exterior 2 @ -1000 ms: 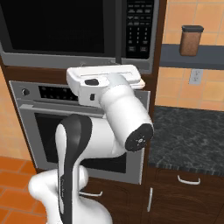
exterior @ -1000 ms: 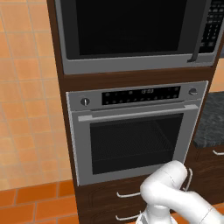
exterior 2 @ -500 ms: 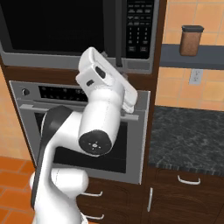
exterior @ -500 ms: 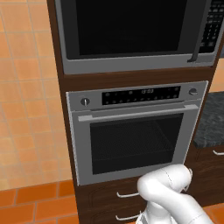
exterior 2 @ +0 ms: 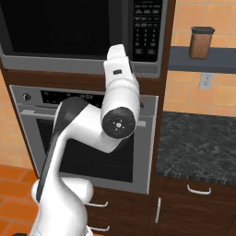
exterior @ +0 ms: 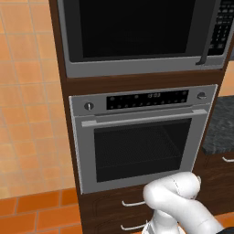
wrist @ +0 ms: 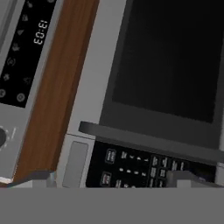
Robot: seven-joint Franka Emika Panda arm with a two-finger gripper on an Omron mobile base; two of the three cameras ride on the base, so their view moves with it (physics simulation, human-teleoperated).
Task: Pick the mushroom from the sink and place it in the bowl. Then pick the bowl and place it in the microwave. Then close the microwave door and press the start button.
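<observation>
The microwave [exterior: 137,68] sits built in above the oven, and its black glass microwave door [exterior: 132,27] looks shut, with the dark handle [exterior: 208,39] beside the keypad [exterior: 225,23]. In the right base view my arm [exterior 2: 120,99] reaches up in front of the keypad [exterior 2: 147,27]. The rolled hand view looks at the door glass [wrist: 175,57], the handle [wrist: 148,140] and the keypad [wrist: 131,168] from close by. My gripper [wrist: 113,179] is open, its fingertips [wrist: 39,177] wide apart with nothing between them. The mushroom, the bowl and the sink are out of view.
The steel oven [exterior: 141,137] with knobs and a lit display sits under the microwave, above drawers [exterior: 132,203]. A dark stone counter [exterior 2: 198,143] lies to the right, with a brown canister [exterior 2: 202,42] on a shelf above it. Orange tiled wall [exterior: 27,91] is at the left.
The hand has swung up from lying sideways before the oven to pointing at the microwave's keypad side. The jaws stayed open. The base views have not shifted.
</observation>
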